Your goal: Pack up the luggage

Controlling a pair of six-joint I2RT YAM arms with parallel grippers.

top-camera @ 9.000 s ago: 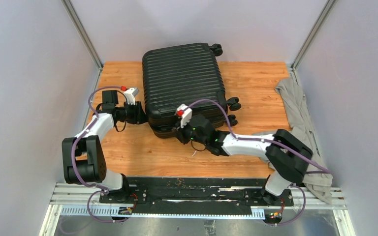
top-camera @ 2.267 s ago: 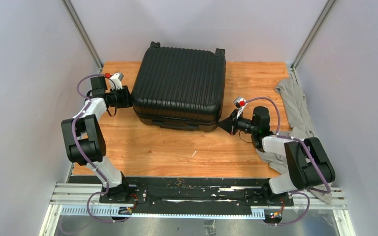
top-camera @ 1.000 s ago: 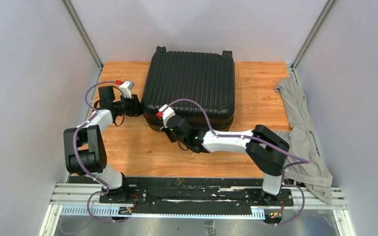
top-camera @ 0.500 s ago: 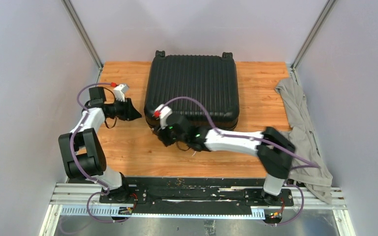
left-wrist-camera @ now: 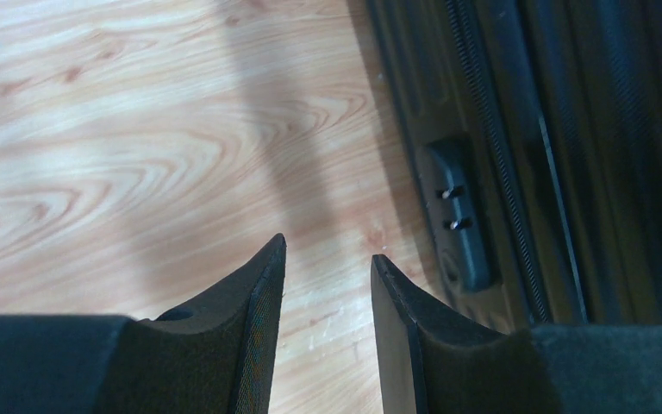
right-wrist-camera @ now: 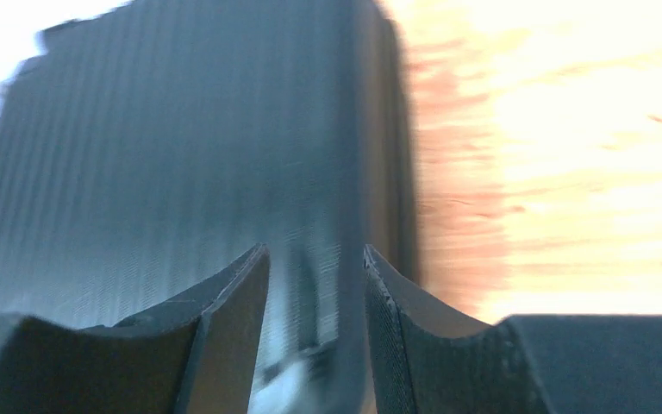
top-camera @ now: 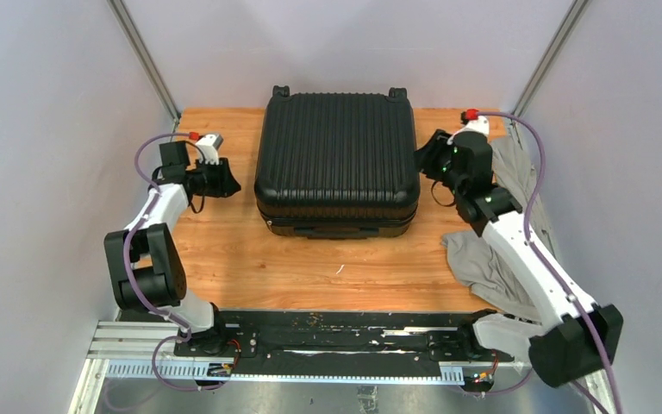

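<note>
The right gripper (top-camera: pixel 425 159), just swung from the near-left corner of the luggage (top-camera: pixel 336 155) to its right side, has jaws parted and empty (as has the left gripper (top-camera: pixel 231 183), beside its left side), leaving the closed case squared at far-centre, unpacked

A robotics laboratory test cell is shown. The workspace is enclosed by plain pale grey wall panels (top-camera: pixel 52 129) joined at bare aluminium corner posts (top-camera: pixel 142 56), and a wood-grain laminate counter (top-camera: pixel 224 259) is fitted between them. Along its near edge, two white-and-black jointed robot arms, the left arm (top-camera: pixel 162 210) and the right arm (top-camera: pixel 530 259), are bolted to a black mounting plate (top-camera: pixel 345 336) carried on a slotted silver metal rail (top-camera: pixel 310 369). Exposed purple cables (top-camera: pixel 536 159) are looped along both arms.
</note>
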